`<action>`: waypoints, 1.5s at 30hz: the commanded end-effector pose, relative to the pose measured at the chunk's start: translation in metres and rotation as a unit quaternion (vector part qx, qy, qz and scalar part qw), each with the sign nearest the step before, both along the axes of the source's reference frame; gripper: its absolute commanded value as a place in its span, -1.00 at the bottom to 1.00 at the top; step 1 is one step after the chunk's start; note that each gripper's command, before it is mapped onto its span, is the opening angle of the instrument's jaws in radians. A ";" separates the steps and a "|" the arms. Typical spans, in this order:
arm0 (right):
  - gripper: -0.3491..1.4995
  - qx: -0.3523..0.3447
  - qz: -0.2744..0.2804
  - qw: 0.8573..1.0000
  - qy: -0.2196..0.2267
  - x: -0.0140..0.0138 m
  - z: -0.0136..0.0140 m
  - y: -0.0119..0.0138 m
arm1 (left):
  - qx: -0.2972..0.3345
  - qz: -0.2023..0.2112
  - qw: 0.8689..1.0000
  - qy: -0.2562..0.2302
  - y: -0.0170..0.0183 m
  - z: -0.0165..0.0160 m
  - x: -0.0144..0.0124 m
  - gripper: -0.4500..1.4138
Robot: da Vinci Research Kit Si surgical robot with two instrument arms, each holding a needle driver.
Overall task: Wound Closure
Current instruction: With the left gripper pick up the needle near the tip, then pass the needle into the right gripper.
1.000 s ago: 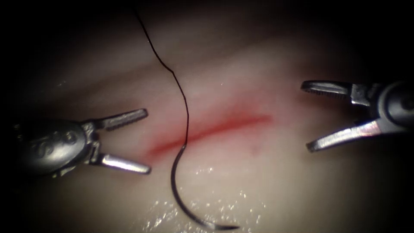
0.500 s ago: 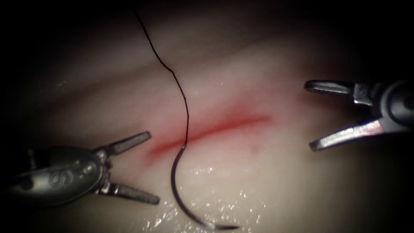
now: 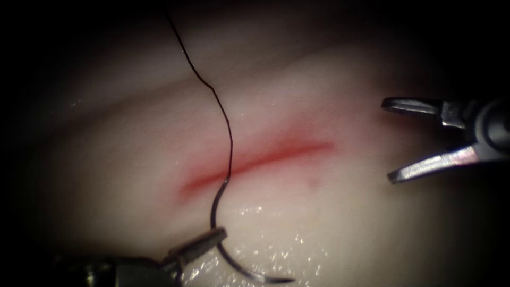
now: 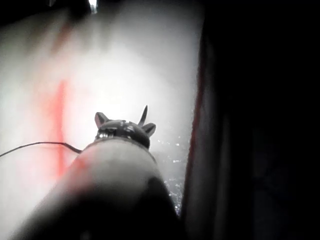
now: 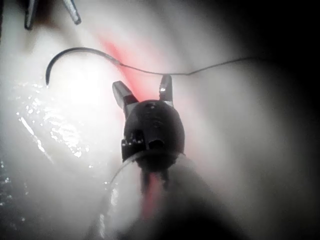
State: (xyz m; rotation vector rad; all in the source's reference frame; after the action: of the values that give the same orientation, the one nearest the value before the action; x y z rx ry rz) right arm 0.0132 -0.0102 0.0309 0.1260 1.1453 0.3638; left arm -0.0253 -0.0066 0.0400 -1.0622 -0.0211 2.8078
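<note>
The curved needle (image 3: 220,247) lies loose on the tissue (image 3: 340,223), in front of the left end of the cut (image 3: 260,157), its tip (image 3: 291,279) pointing right. No tool holds it. Its dark thread (image 3: 226,122) runs from the needle's rear end across the cut and away to the back. My left tool (image 3: 213,248) is open, one jaw right beside the needle's body and touching nothing I can make out. My right tool (image 3: 388,141) hangs open and empty to the right of the cut. The right wrist view shows its jaws (image 5: 143,86) apart, near the thread (image 5: 200,71) and needle (image 5: 75,50).
Red fluid stains the tissue along the cut (image 4: 60,120). Wet glistening patches (image 3: 276,255) lie on the tissue around the needle. The left tool's two jaws (image 5: 50,12) stand apart in the right wrist view.
My left tool has dropped from the left of the cut toward the front and moved right, up to the needle's body. The right tool drifted slightly right. Needle and thread have not moved.
</note>
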 end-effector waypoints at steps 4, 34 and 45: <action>0.58 -0.001 0.000 1.000 0.001 0.0010 0.0005 -0.0001 | 0.030 0.035 0.999 0.004 -0.0015 0.0015 -0.0028 -0.31; 0.56 -0.002 0.002 1.000 0.001 0.0015 0.0003 -0.0005 | 0.109 0.066 0.988 0.087 -0.0018 0.0066 -0.0049 -1.00; 0.29 0.084 0.035 0.996 0.021 0.0031 0.0016 -0.0022 | -0.014 0.120 0.993 -0.001 0.0022 0.0033 -0.0038 -1.00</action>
State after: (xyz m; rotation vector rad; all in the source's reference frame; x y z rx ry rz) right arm 0.0155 -0.0120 0.0322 0.2522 1.1609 0.5316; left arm -0.0285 -0.0037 0.0424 -1.1921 -0.0859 3.0336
